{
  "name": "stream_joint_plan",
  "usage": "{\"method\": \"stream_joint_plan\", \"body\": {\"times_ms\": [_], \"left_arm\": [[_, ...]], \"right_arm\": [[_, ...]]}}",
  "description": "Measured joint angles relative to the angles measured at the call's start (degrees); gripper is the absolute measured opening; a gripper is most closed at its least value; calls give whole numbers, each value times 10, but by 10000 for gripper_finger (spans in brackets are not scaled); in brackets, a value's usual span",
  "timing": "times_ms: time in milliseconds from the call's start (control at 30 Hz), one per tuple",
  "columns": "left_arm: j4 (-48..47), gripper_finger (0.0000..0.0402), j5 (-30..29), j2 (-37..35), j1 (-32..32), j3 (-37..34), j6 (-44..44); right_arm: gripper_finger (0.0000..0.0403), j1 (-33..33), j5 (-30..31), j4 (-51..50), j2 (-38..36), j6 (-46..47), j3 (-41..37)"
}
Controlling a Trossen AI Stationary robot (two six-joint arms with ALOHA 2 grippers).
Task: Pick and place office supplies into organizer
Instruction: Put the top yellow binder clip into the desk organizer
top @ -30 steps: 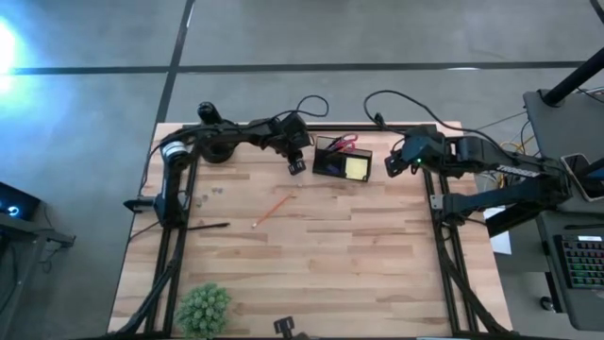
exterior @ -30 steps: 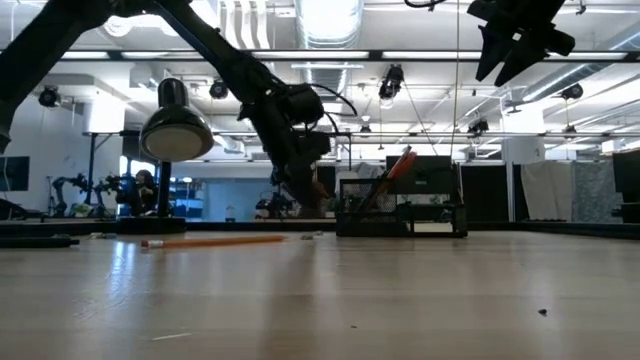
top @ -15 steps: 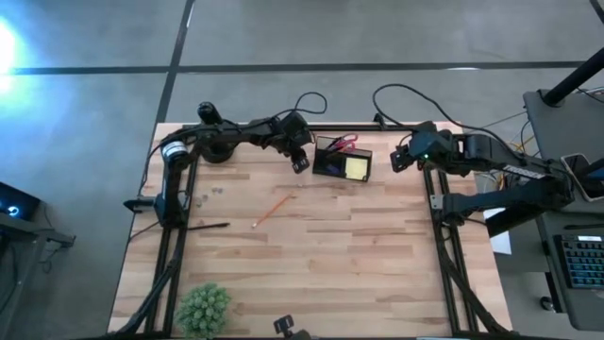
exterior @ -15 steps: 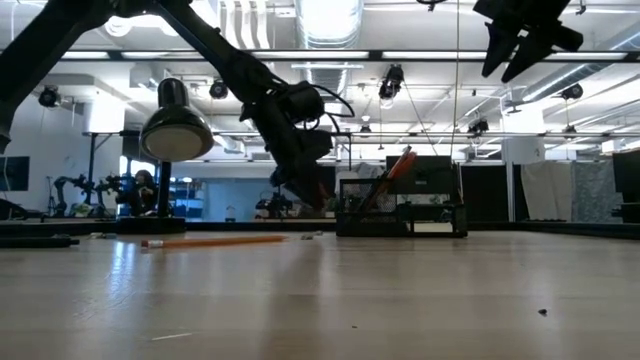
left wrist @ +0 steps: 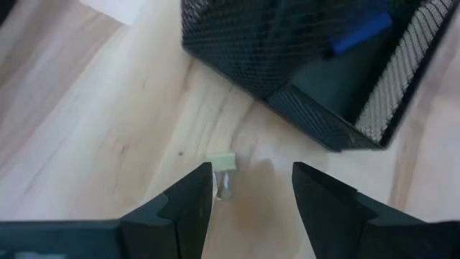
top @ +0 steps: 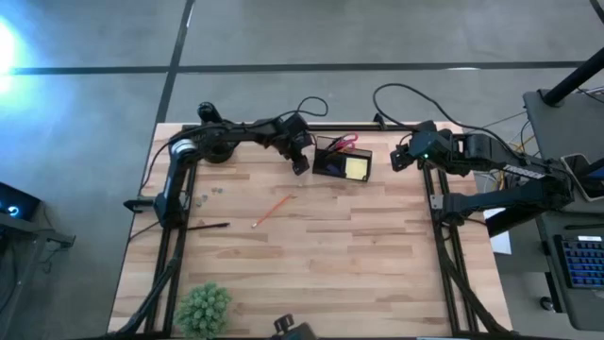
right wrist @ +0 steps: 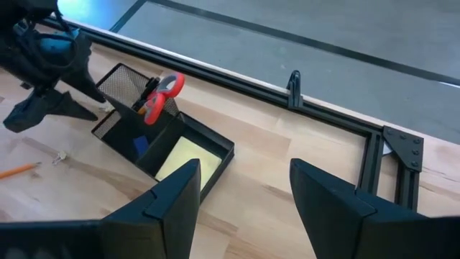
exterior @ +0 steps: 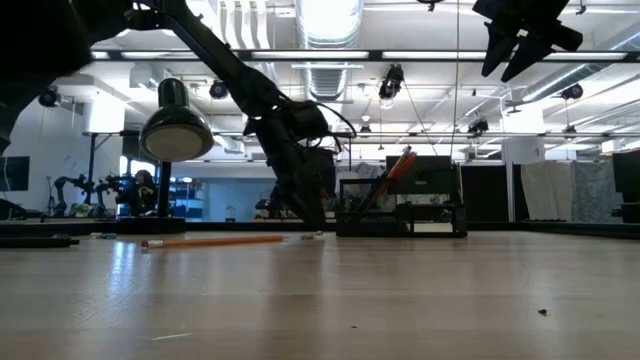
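Observation:
The black mesh organizer (top: pixel 342 161) stands at the table's far middle. It holds red-handled scissors (right wrist: pixel 159 93) and a yellow sticky-note pad (right wrist: pixel 188 158). My left gripper (left wrist: pixel 251 188) is open, low over the table by the organizer's left end (left wrist: pixel 302 72). A tiny pale piece (left wrist: pixel 221 171) lies on the wood between its fingers, close to one of them. An orange pencil (top: pixel 272 210) and a black pen (top: pixel 209 226) lie on the table to the left. My right gripper (right wrist: pixel 244 208) hangs open, high above the table to the organizer's right. My left gripper points steeply down at the table. One finger (left wrist: pixel 195 193) stands right beside the tiny pale piece (left wrist: pixel 223 162), which lies on the wood. Whether that finger touches it, I cannot tell.
A black desk lamp (exterior: pixel 175 130) stands on its round base (top: pixel 212 144) at the far left. A small green plant (top: pixel 203 307) sits at the near left edge. Several tiny bits (top: pixel 215 191) lie near the left rail. Bare wood stretches across the middle and right.
My left gripper has sunk toward the table beside the organizer's left end, and its tips now stand just above the wood.

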Motion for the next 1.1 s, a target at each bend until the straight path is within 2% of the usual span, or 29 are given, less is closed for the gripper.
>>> {"method": "stream_joint_plan", "body": {"times_ms": [300, 1100], "left_arm": [[-47, 177, 0, 31, 2, 41, 0], [-51, 177, -35, 22, 11, 49, 5]], "right_arm": [[206, 0, 0, 0, 0, 1, 0], [206, 0, 1, -5, 0, -28, -1]]}}
